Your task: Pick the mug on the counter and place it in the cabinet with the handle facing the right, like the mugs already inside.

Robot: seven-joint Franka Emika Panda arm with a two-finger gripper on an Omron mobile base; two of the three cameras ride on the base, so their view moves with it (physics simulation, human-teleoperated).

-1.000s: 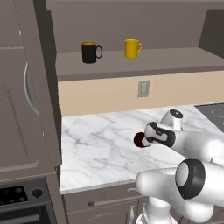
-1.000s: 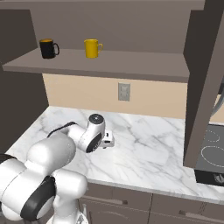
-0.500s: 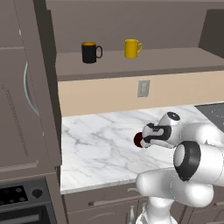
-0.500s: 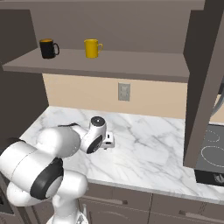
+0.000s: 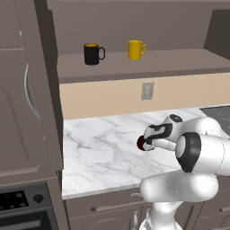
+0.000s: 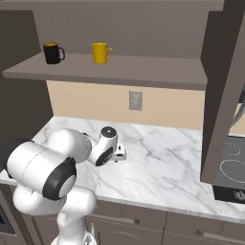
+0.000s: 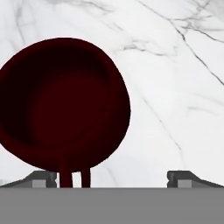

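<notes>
Right under my hand camera, my gripper (image 7: pixel 111 178) hangs with fingers spread wide, holding nothing. Just beyond sits the mug (image 7: pixel 63 105), squat, round, dark maroon, upright on the counter (image 7: pixel 175 87), mouth facing up at me. Its handle (image 7: pixel 75 177) points back toward my left fingertip (image 7: pixel 41 178).

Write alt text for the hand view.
Looking down into a dark red mug on the white marble counter, its handle pointing toward the camera. The open gripper has one fingertip beside the handle, the other over bare marble.
</notes>
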